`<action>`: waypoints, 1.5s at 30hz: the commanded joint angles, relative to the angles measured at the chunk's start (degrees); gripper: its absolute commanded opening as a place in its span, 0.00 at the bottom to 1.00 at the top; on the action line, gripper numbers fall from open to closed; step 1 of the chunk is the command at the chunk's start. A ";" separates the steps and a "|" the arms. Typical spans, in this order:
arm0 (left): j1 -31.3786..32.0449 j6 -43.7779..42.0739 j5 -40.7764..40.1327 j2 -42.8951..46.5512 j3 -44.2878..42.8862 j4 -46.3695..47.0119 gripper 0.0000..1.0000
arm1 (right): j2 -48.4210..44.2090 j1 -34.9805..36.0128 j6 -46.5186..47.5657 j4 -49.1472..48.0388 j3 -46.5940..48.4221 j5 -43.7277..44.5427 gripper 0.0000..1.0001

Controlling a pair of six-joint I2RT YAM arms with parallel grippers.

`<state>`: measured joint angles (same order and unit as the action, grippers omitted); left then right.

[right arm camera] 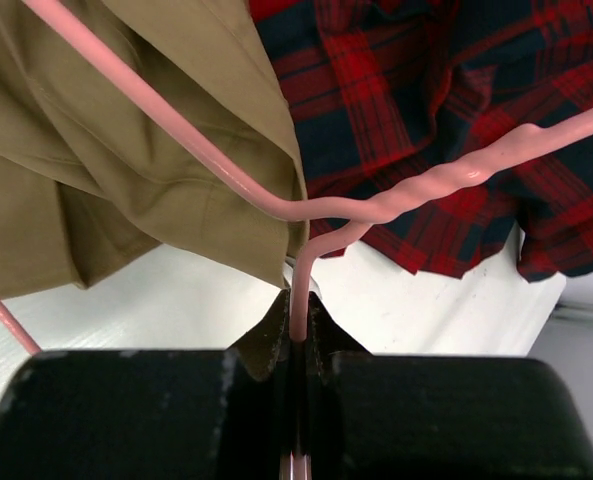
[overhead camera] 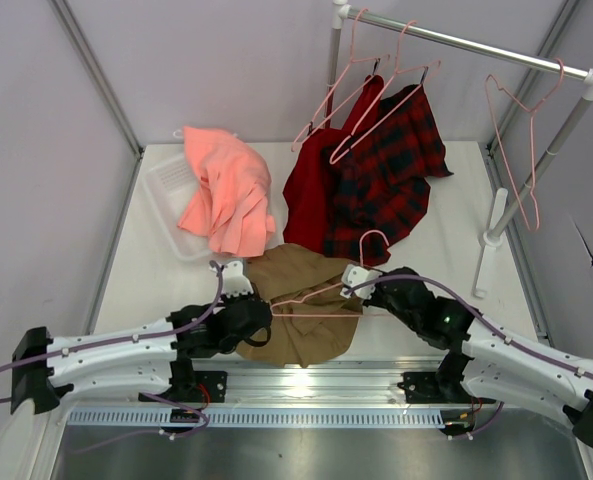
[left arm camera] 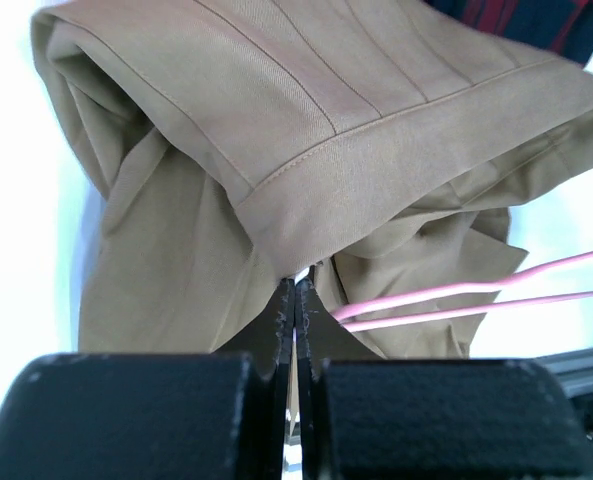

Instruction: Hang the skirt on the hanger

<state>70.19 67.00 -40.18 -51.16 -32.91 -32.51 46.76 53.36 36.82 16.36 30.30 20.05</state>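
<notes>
The khaki skirt [overhead camera: 301, 305] lies crumpled on the white table near the front edge, between my two arms. The pink wire hanger [overhead camera: 321, 293] rests across it, with its hook [overhead camera: 374, 238] pointing away from me. My left gripper [overhead camera: 259, 302] is at the skirt's left edge. In the left wrist view its jaws [left arm camera: 296, 287] are shut, pinching a fold of the skirt [left arm camera: 276, 130] at the waistband, with the hanger's wires [left arm camera: 456, 297] just to the right. My right gripper [right arm camera: 298, 300] is shut on the hanger [right arm camera: 376, 205] just below its twisted neck, beside the skirt [right arm camera: 96, 170].
A salmon-pink garment [overhead camera: 228, 190] spills over a clear tray [overhead camera: 164, 182] at the back left. A red garment [overhead camera: 311, 190] and a red-and-black plaid one [overhead camera: 386, 175] hang on pink hangers from the rack rail [overhead camera: 466, 42]. A bare hanger [overhead camera: 521, 135] hangs at the right, by the rack post [overhead camera: 496, 225].
</notes>
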 commanded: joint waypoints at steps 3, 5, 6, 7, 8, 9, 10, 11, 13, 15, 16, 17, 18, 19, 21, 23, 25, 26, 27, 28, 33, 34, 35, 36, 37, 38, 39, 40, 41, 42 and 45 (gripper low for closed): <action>-0.50 0.23 -2.36 5.62 1.17 -3.69 0.00 | -0.18 1.04 -1.31 -4.05 2.13 -0.45 0.00; -0.50 0.23 -2.44 6.77 1.35 -3.96 0.00 | 0.60 1.13 -1.40 -4.32 2.13 0.33 0.00; -0.50 0.23 -2.44 6.86 1.27 -4.14 0.00 | 0.78 1.13 -1.57 -4.41 2.21 0.68 0.00; -0.41 0.32 -2.44 6.86 1.44 -4.40 0.00 | 1.05 1.13 -1.75 -4.58 2.21 0.78 0.00; -0.50 0.76 -2.44 6.77 1.44 -4.49 0.00 | 1.48 1.22 -1.92 -4.84 2.21 0.60 0.00; -0.41 0.76 -2.18 6.68 1.35 -4.49 0.00 | 1.49 1.22 -2.19 -5.11 2.13 0.69 0.00; -0.50 0.76 -2.09 6.51 1.44 -4.49 0.00 | 1.75 1.30 -2.28 -5.46 2.13 0.60 0.00; -0.50 1.02 -1.92 6.51 1.35 -4.49 0.00 | 2.27 1.30 -2.36 -5.98 2.04 0.69 0.00; -0.50 1.29 -1.65 6.51 1.35 -4.49 0.00 | 2.98 1.39 -2.37 -6.69 2.13 0.78 0.00; -0.41 1.99 -1.56 6.86 1.35 -4.67 0.00 | 4.47 1.48 -2.63 -8.09 2.13 0.78 0.00; -0.50 2.08 -1.48 7.03 1.27 -4.49 0.00 | 4.91 1.57 -2.80 -9.40 2.13 0.78 0.00; -0.50 2.08 -1.48 7.12 1.27 -4.23 0.00 | 5.35 1.65 -2.80 -9.68 2.04 -0.27 0.00; -0.41 2.17 -1.48 7.38 0.74 -4.23 0.00 | 6.31 1.74 -2.28 -9.85 2.13 -0.80 0.00; -0.50 2.08 -1.56 7.39 0.65 -4.23 0.00 | 6.84 1.92 -2.19 -10.12 2.21 -0.89 0.00; -0.50 1.91 -1.74 7.65 -0.14 -4.49 0.00 | 8.51 2.45 -2.19 -10.91 2.21 0.59 0.00; -0.50 1.38 -1.65 7.74 -0.58 -4.49 0.00 | 9.22 2.45 -1.93 -11.44 2.21 0.95 0.00; -0.50 0.68 -1.30 7.83 -0.84 -4.14 0.00 | 9.75 2.53 -2.01 -12.48 2.30 0.95 0.00; -0.50 0.41 -1.21 7.83 -1.11 -3.96 0.00 | 9.84 2.53 -2.19 -13.01 2.22 1.04 0.00; -0.50 -0.03 -0.95 7.91 -1.11 -3.70 0.00 | 9.93 2.53 -2.36 -13.72 2.13 0.95 0.00; -0.50 -0.99 -0.69 7.74 -1.02 -2.74 0.00 | 9.93 2.53 -2.89 -15.38 2.04 1.21 0.00; -0.50 -2.23 0.90 6.16 -1.37 -1.24 0.00 | 10.80 1.92 -4.48 -20.05 1.60 0.95 0.00; -0.41 -2.14 1.07 5.90 -1.55 -1.59 0.00 | 11.07 1.92 -4.47 -20.31 1.69 1.30 0.00; -0.50 -2.14 1.25 5.81 -1.46 -1.68 0.00 | 11.77 1.92 -4.56 -20.31 1.95 1.74 0.00; -0.50 -2.23 1.34 5.80 -1.37 -1.68 0.00 | 12.03 1.83 -4.56 -20.23 2.04 2.18 0.00; -0.50 -2.40 1.42 5.98 -1.37 -1.68 0.00 | 12.38 1.74 -4.48 -19.97 2.21 2.36 0.00; -0.50 -2.58 1.34 6.24 -1.37 -1.76 0.00 | 13.08 1.83 -4.47 -19.79 2.30 2.71 0.00; -0.50 -2.84 1.42 6.77 -1.37 -1.77 0.00 | 13.26 1.83 -4.65 -19.79 2.56 2.71 0.00; -0.41 -3.19 1.25 7.03 -1.37 -1.77 0.00 | 13.53 1.66 -4.82 -19.87 2.65 2.54 0.00; -0.50 -3.45 1.25 7.21 -1.55 -1.59 0.00 | 13.62 1.66 -4.91 -20.14 2.65 1.40 0.00; -0.50 -3.63 0.90 7.65 -1.46 -1.59 0.00 | 14.05 1.66 -5.17 -20.57 2.48 0.87 0.00; -0.50 -5.91 0.55 7.65 -2.42 -0.54 0.00 | 15.63 2.18 -5.18 -22.15 2.65 -0.45 0.00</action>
<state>69.93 64.14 -39.13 -44.21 -32.38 -35.03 61.28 55.29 33.54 0.10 30.35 20.40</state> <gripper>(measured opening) 0.004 0.048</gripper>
